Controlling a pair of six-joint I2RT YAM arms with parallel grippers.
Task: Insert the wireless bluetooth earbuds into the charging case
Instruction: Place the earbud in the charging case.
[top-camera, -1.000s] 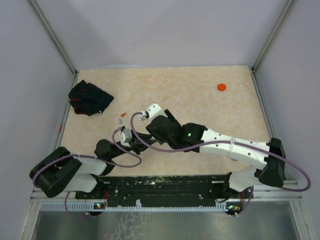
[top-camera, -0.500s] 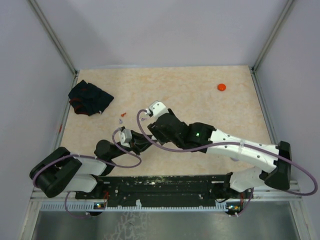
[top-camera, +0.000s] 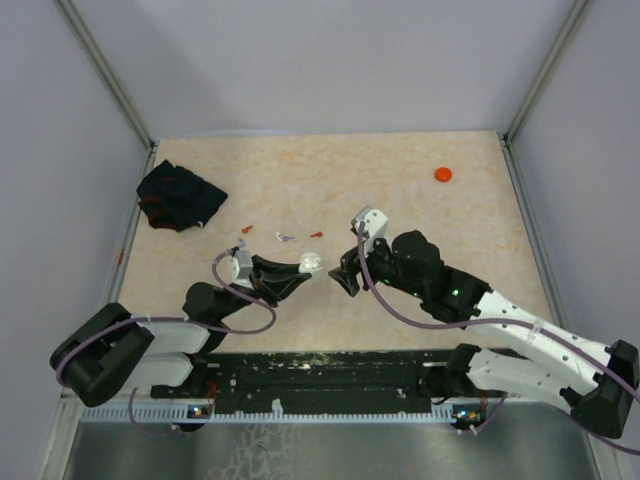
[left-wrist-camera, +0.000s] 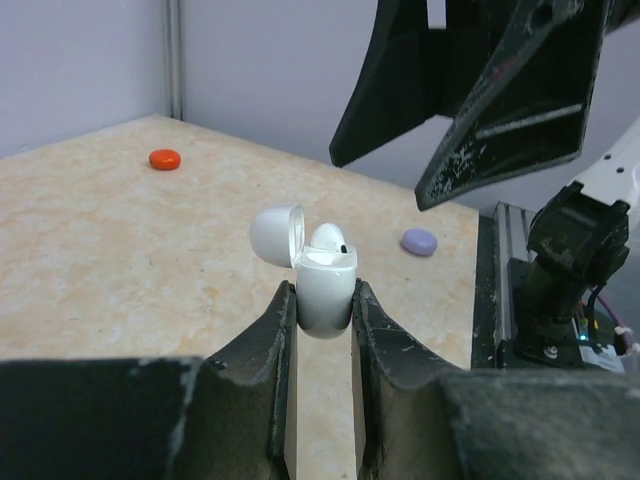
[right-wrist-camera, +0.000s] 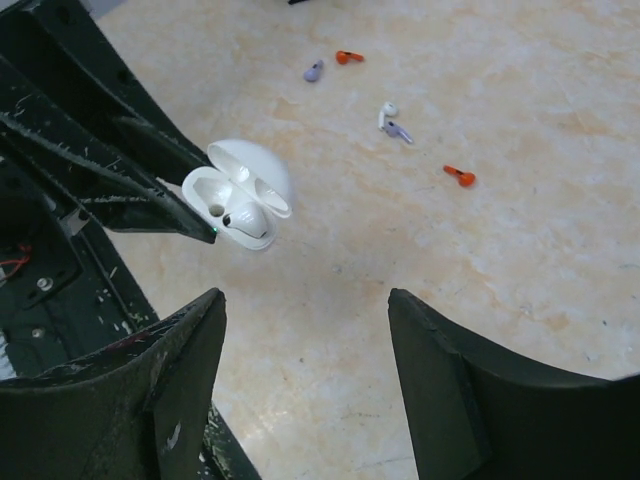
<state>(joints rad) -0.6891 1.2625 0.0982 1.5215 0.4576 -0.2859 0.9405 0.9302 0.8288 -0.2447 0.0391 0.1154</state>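
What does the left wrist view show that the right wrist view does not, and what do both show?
Only the left wrist view: an orange disc and a pale purple disc on the table. Only the right wrist view: loose earbuds, red, pale purple and white, scattered on that table. Both: the open white charging case, gripped by the left claw, with a seated earbud inside.

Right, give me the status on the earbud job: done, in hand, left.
Done: one white earbud sits in the open charging case; its other slot looks empty. In hand: the left gripper clamps the case, and the right gripper hangs open and empty beside it. Left: a red earbud, a purple earbud and others lie loose on the table.
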